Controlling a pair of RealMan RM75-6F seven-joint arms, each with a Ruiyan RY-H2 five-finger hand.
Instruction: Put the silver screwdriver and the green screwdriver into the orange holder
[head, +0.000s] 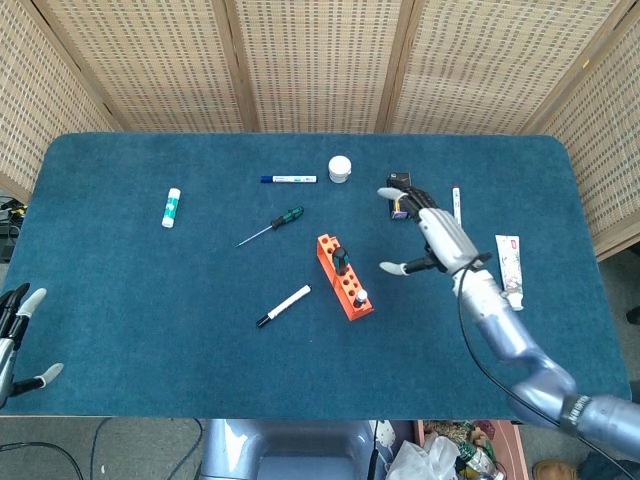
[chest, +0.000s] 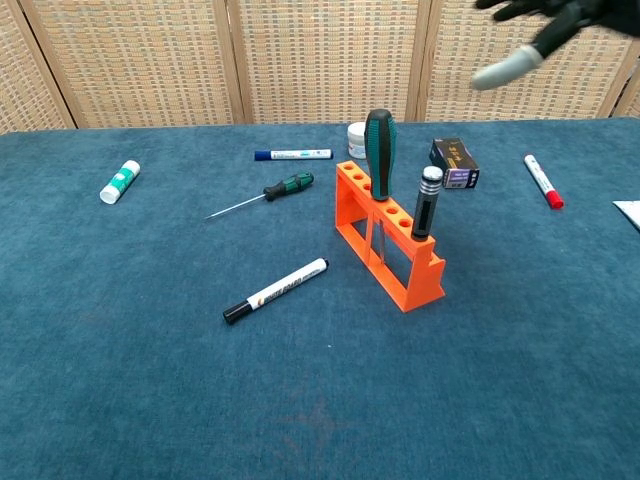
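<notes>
Our right hand (head: 437, 237) is spread wide holding nothing, lifted off to the right of the orange plastic holder (chest: 389, 235), where the green-handled screwdriver (chest: 379, 154) and silver-capped screwdriver (chest: 427, 201) both stand upright.

Staged robot test area, blue-carpeted table (head: 120, 300), woven rattan screens (head: 310, 60) just behind the table, pens, tools and toiletries scattered on it

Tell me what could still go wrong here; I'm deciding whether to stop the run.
The green screwdriver stands tall in the orange holder, so it may tip if bumped. The right hand hangs open above the table near the small dark box and could knock it. A second, smaller green screwdriver lies loose on the table.
</notes>
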